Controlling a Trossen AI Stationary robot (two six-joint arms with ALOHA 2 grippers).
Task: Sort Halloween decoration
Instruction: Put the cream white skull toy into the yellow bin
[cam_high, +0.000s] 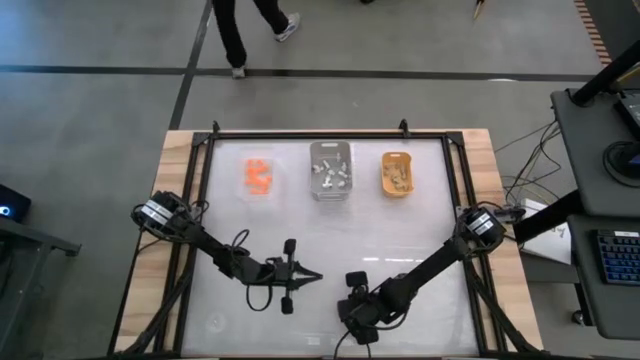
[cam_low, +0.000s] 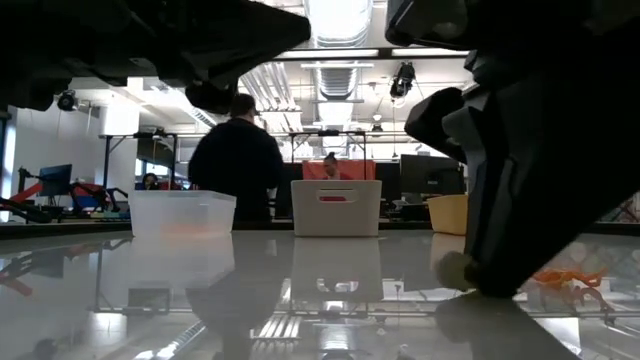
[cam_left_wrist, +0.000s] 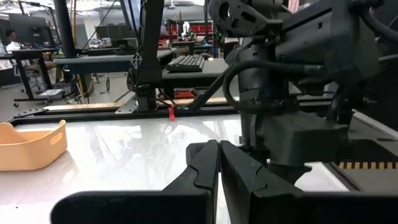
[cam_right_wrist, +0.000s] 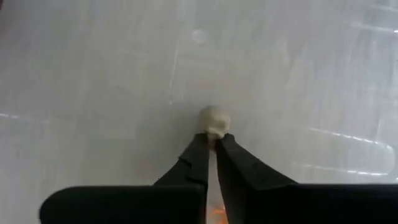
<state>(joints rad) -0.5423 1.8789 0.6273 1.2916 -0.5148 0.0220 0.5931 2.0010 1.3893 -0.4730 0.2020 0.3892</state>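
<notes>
Halloween decoration pieces mostly sit sorted in the clear tray (cam_high: 259, 178), grey tray (cam_high: 331, 170) and orange-yellow tray (cam_high: 398, 174). The right gripper (cam_right_wrist: 212, 144), low at the table's near edge, is nearly shut just short of a tan skull-like trinket (cam_right_wrist: 214, 120); it should open and grip it before lifting. The left gripper (cam_left_wrist: 219, 163) waits closed, empty.

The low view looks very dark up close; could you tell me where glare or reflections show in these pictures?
Low view: the arms are black silhouettes against bright ceiling lights, and the glossy table mirrors the grey tray. Right wrist view: soft streaks of glare cross the table around the pale trinket. Left wrist view: the table reflects the room behind.
</notes>
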